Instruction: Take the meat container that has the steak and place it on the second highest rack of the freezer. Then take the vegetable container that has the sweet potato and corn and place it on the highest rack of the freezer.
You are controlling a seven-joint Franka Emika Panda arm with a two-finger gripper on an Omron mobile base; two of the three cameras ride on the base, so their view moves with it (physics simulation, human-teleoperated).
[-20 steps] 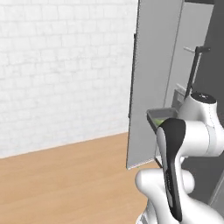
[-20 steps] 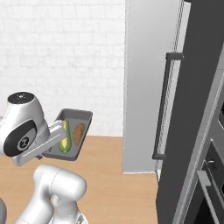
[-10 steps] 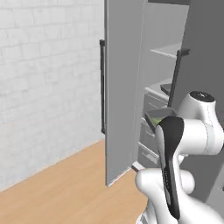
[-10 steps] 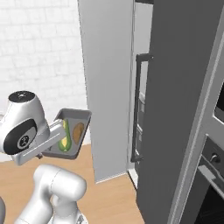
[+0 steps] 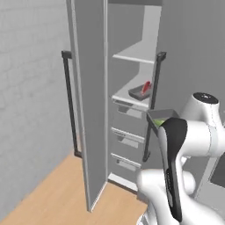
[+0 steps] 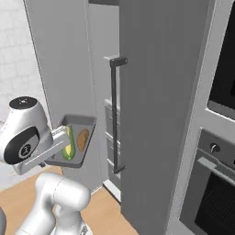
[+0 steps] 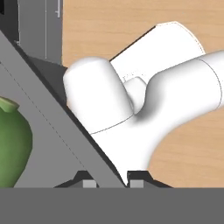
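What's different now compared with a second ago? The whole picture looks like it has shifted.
The base has swung round toward the freezer, so its open shelves now face the cameras; the steak tray sits on the second shelf. The gripper still clamps the vegetable container with the corn, held as before.

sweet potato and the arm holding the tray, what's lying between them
The corn lies between the sweet potato and the arm, inside the tray, seen in the right base view.
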